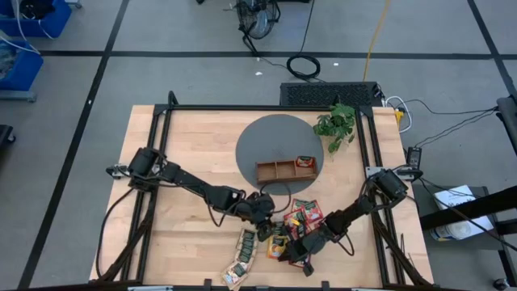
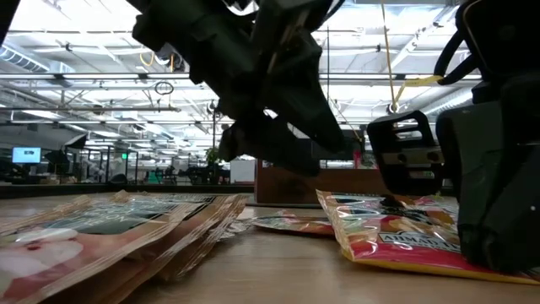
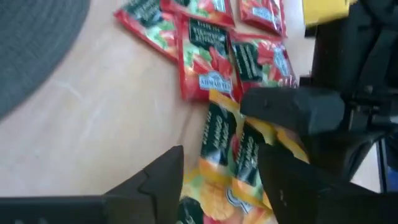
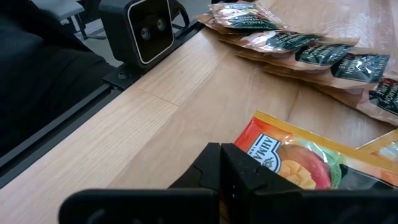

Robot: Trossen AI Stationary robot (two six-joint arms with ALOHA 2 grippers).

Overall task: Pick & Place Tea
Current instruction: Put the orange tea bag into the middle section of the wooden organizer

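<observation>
From above, tea packets point(image 1: 292, 226) heaped near the table's front edge, one in the tray point(image 1: 284, 170); left gripper point(image 3: 217, 180), fingers apart over an orange packet point(image 3: 233, 155), should settle squarely before closing; right gripper point(image 4: 221, 171) shut on an orange packet's edge.

Table point(image 1: 194, 145): pale blond wood, faint plank grain, black frame rails.
Round mat point(image 1: 271, 137): plain dark grey.
Tray point(image 1: 279, 170): brown wood; one red packet inside at one end.
Plant point(image 1: 338, 124): green leaves.
Red tea packets point(image 3: 205, 59): bright red, strawberry print, dark green label, white lettering.
Orange-yellow tea packets point(image 3: 224, 155): yellow-orange, mango print, dark green label.
Beige tea packets point(image 4: 298, 53): tan paper, dark green labels, fanned row.
Left gripper point(image 3: 217, 180): black.
Right gripper point(image 4: 221, 177): black.
Floor: grey, black lines.
</observation>
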